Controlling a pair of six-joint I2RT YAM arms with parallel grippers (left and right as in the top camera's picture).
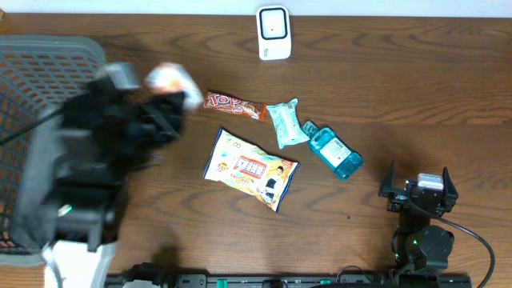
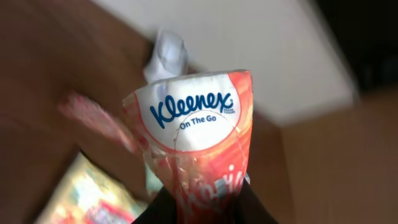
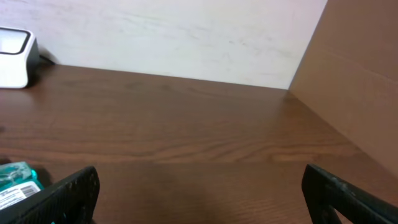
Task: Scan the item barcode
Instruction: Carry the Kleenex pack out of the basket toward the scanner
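Overhead view, read left to right. At the left edge stands a grey slatted plastic basket (image 1: 32,72). Just beside it the left gripper (image 2: 208,211), blurred from above, is closed narrowly on the lower end of the task item, a soft orange-and-white Kleenex tissue pack (image 2: 199,124), held off the brown wooden table (image 1: 400,88). On the table lie a red-brown candy bar (image 1: 234,105) and a yellow-and-white snack bag (image 1: 250,168). The white box-shaped barcode scanner (image 1: 273,32) stands at the far edge. A small teal packet (image 1: 284,122) and a blue liquid bottle (image 1: 336,154) follow. At the right, the right gripper (image 1: 420,196) rests low with its fingers (image 3: 68,193) spread wide, holding nothing.

Step in hand, as judged: putting the pack into the basket. No barcode shows on the face seen by the left wrist camera. Carry it above the basket, release it there, and until then keep the grip firm without crushing the wrapper.
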